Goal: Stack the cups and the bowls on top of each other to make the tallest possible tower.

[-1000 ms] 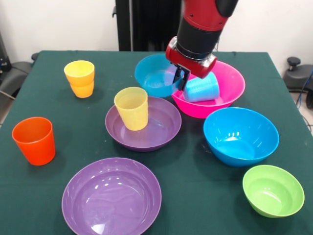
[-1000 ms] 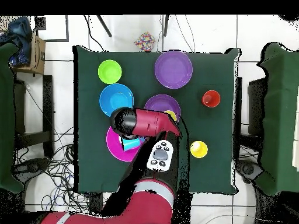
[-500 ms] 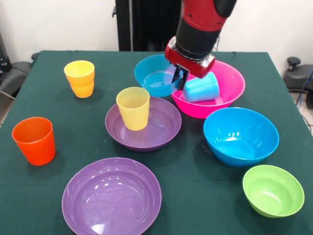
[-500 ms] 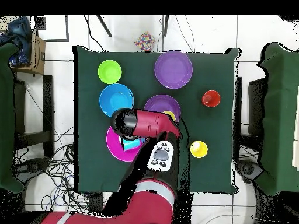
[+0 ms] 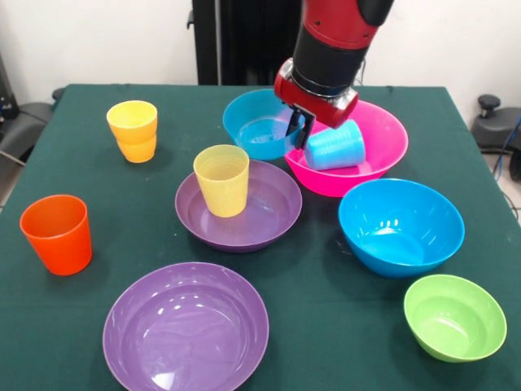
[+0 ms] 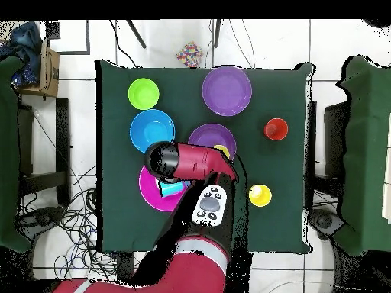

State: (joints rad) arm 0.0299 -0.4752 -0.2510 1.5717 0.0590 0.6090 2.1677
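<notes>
Hand (image 5: 303, 130) hangs at the pink bowl's (image 5: 383, 138) rim, w/ the small blue bowl (image 5: 254, 122) just beside. Fingers dark and bunched; can't tell if spread or pinching. Light blue cup (image 5: 335, 147) lies on its side in the pink bowl, touching or nearly touching the hand (contact unclear). Pale yellow cup (image 5: 221, 179) stands upright in a purple bowl (image 5: 273, 208) on the worktop (image 5: 81, 171).

A table (image 5: 98, 171) with dark green cloth carries two purple bowls (image 5: 186, 327), a pink bowl (image 5: 383, 138), two blue bowls (image 5: 400, 226), a green bowl (image 5: 454, 316), an orange cup (image 5: 57, 234) and stacked yellow cups (image 5: 133, 130).
</notes>
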